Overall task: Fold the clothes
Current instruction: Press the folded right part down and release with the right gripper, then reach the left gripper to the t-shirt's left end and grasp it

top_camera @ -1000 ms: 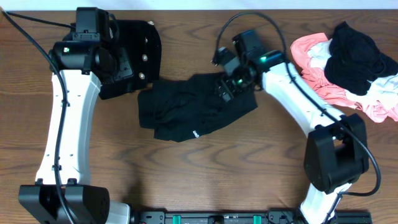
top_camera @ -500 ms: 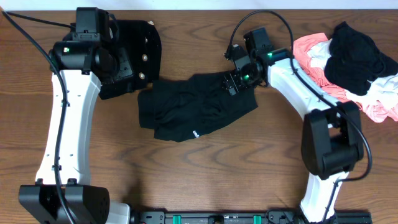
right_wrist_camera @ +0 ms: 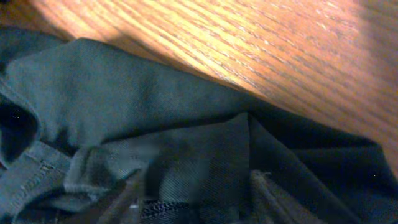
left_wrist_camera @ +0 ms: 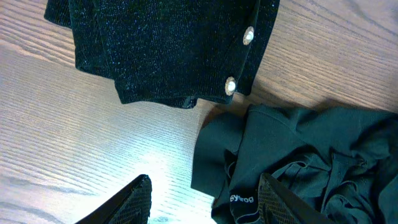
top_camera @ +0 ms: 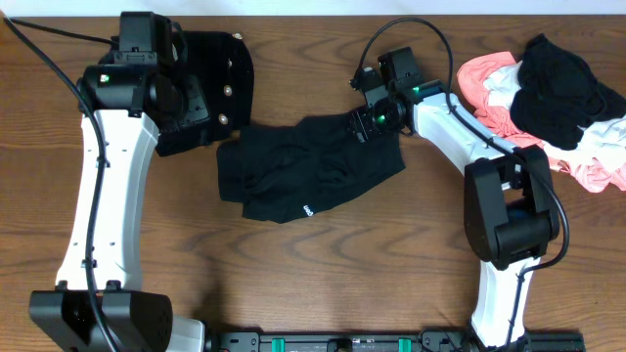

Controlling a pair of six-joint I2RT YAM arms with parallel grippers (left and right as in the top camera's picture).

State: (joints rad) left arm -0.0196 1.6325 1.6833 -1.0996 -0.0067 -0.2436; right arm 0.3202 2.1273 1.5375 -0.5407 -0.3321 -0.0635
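The clothes being handled are a crumpled black shirt (top_camera: 308,168) lying mid-table, its small white logo (top_camera: 305,208) near the front edge. My right gripper (top_camera: 363,127) is pressed down into the shirt's upper right edge. In the right wrist view its blurred fingers (right_wrist_camera: 132,200) stand apart with a fold of the black fabric (right_wrist_camera: 205,180) between them. My left gripper (left_wrist_camera: 204,202) hangs open over bare wood at the shirt's left edge (left_wrist_camera: 236,155), holding nothing. Its right fingertip is over the cloth beside a white logo (left_wrist_camera: 242,199).
A black knit garment with pale buttons (top_camera: 220,83) lies at the back left, under my left arm (top_camera: 117,166). A heap of pink, white and black clothes (top_camera: 548,98) sits at the back right. Bare wooden table (top_camera: 342,274) runs along the front.
My right gripper has come down onto the shirt's top edge, and its fingers have drawn closer together. The left arm has not moved.
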